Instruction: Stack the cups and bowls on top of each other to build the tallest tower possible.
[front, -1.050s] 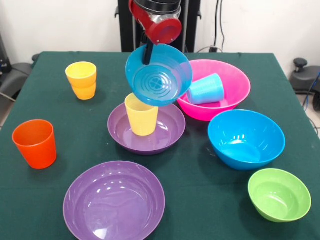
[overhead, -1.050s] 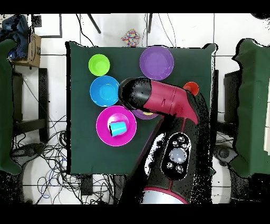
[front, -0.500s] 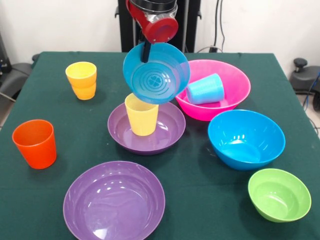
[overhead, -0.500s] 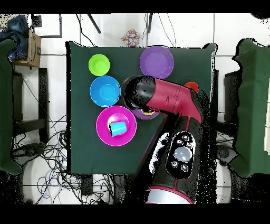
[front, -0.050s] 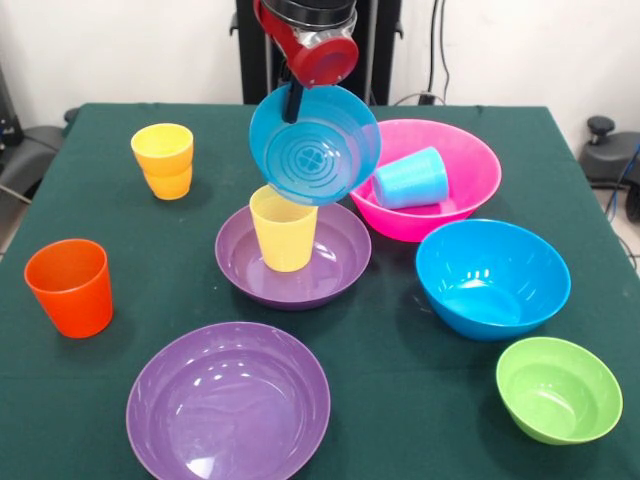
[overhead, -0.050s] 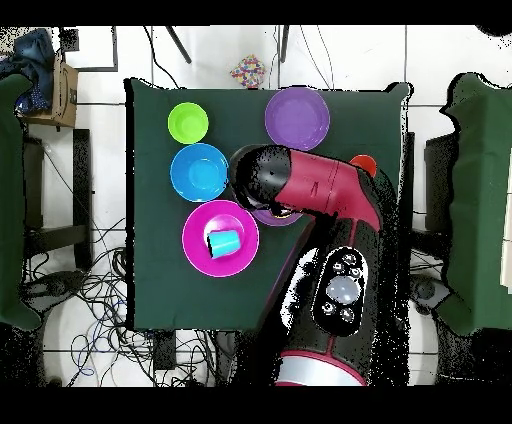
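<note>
Front view — pincer (front, -0.050s: 293, 103) pinching small blue bowl (front, -0.050s: 315, 146) rim; bowl practically still since earlier frame.

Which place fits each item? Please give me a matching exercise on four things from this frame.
Things:
1. small blue bowl
2. light blue cup
3. pale yellow cup
4. orange cup

Places:
A. upright in a purple bowl
B. alone on the tablecloth
C. on its side in the pink bowl
D. held tilted in the air by the gripper

Pairs: 1-D, 2-C, 3-A, 4-B
</note>
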